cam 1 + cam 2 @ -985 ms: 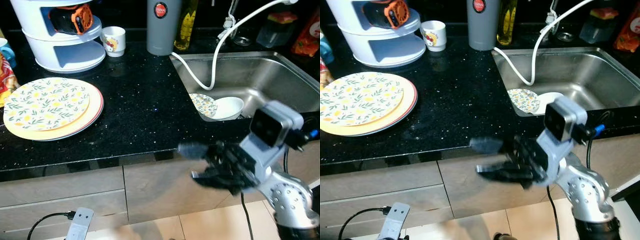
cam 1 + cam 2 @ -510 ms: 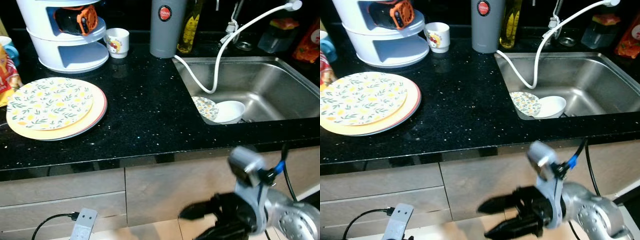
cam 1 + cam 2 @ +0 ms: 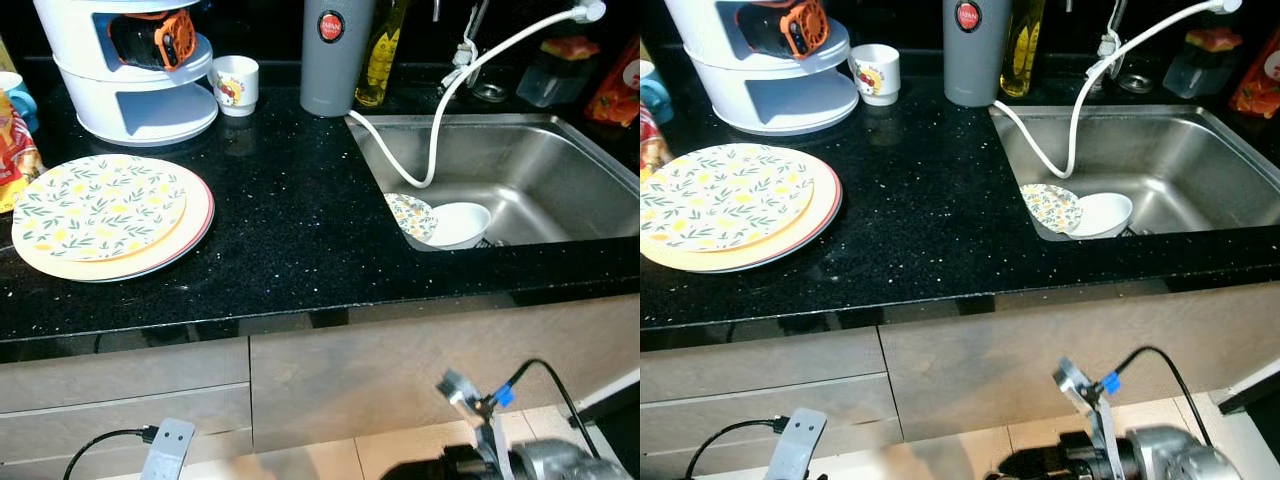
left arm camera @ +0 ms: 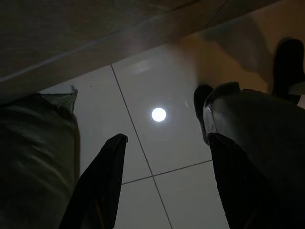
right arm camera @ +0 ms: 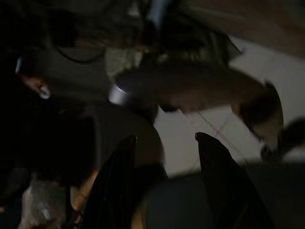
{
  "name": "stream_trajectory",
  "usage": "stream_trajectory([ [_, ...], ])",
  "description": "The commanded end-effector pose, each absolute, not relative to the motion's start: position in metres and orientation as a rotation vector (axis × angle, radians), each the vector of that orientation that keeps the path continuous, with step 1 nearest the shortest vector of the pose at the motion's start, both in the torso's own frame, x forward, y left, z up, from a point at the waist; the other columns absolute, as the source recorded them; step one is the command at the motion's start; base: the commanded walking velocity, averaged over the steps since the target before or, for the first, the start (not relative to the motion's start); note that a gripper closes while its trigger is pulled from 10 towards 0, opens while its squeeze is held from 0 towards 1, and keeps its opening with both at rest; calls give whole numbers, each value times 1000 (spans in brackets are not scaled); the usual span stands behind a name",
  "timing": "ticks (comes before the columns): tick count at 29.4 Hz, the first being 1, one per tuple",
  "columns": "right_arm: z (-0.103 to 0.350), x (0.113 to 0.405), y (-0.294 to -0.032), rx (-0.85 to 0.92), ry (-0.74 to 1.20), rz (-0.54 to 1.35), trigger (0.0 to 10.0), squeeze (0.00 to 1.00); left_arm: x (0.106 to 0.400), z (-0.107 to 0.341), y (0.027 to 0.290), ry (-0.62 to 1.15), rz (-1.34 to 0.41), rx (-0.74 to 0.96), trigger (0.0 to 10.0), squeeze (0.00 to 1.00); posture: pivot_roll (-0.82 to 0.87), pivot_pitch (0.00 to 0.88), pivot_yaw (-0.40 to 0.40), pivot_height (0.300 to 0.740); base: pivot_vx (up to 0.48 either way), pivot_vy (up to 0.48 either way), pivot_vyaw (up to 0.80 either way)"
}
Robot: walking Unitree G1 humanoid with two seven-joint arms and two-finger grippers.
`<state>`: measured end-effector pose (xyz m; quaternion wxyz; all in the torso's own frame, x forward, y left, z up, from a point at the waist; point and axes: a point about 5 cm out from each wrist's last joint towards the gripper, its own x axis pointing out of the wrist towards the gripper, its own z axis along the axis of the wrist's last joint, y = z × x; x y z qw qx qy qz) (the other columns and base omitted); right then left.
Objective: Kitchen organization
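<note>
Two floral plates (image 3: pixel 105 210) sit stacked on the black counter (image 3: pixel 290 230) at 9 o'clock; a bowl (image 3: pixel 458 222) and small plate (image 3: pixel 410 214) sit in the sink (image 3: pixel 540 170) at 3. Right gripper (image 5: pixel 164 157) hangs low by the cabinets, fingers apart, empty. Left gripper (image 4: pixel 164 148) idle over floor tiles (image 4: pixel 157 129), also spread.

Your head views were bright and sharp, with the black counter (image 3: pixel 290 220) sparkling under overhead light and soft glare along the steel sink (image 3: pixel 520 170) wall, while the back row of things sat in shade. Your left wrist view was dim, a single round lamp reflection (image 4: pixel 158 114) glaring off the pale floor tiles (image 4: pixel 157 143) and the dark fingers (image 4: pixel 102 181) in murky shadow. Your right wrist view was darker again and smeared with blur, nothing in it crisp.
</note>
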<state>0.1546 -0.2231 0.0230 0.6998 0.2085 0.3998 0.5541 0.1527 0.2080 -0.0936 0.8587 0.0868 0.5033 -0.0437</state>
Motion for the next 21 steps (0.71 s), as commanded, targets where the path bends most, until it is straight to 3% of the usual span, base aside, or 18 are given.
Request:
stream_trajectory([
  [1, 13, 153, -229, 433, 914, 1161, 10000, 0, 146, -97, 204, 1076, -109, 179, 10000, 0, 12, 89, -36, 740, 0, 0, 0],
  [2, -2, 153, -239, 404, 944, 1024, 10000, 0, 145, -98, 203, 1081, -111, 177, 10000, 0, 9, 96, -44, 740, 0, 0, 0],
  [3, -2, 153, -239, 404, 944, 1024, 10000, 0, 145, -98, 203, 1081, -111, 177, 10000, 0, 9, 96, -44, 740, 0, 0, 0],
  [5, -27, 150, -252, 374, 979, 764, 10000, 0, 141, -99, 201, 1091, -114, 175, 10000, 0, 8, 101, -59, 740, 0, 0, 0],
  [6, -27, 150, -252, 374, 979, 764, 10000, 0, 141, -99, 201, 1091, -114, 175, 10000, 0, 8, 101, -59, 740, 0, 0, 0],
  [9, -48, 145, -258, 348, 1000, 511, 10000, 0, 136, -101, 202, 1103, -88, 164, 10000, 0, 20, 112, -78, 740, 0, 0, 0],
  [11, -48, 145, -258, 348, 1000, 511, 10000, 0, 136, -101, 202, 1103, -88, 164, 10000, 0, 20, 112, -78, 740, 0, 0, 0],
  [16, -70, 136, -268, 255, 1040, 147, 10000, 0, 124, -105, 203, 1131, -73, 161, 10000, 0, 29, 102, -94, 740, 0, 0, 0],
  [21, -73, 135, -277, 205, 1034, -9, 10000, 0, 124, -105, 203, 1134, -71, 160, 10000, 0, 23, 94, -103, 740, 0, 0, 0],
])
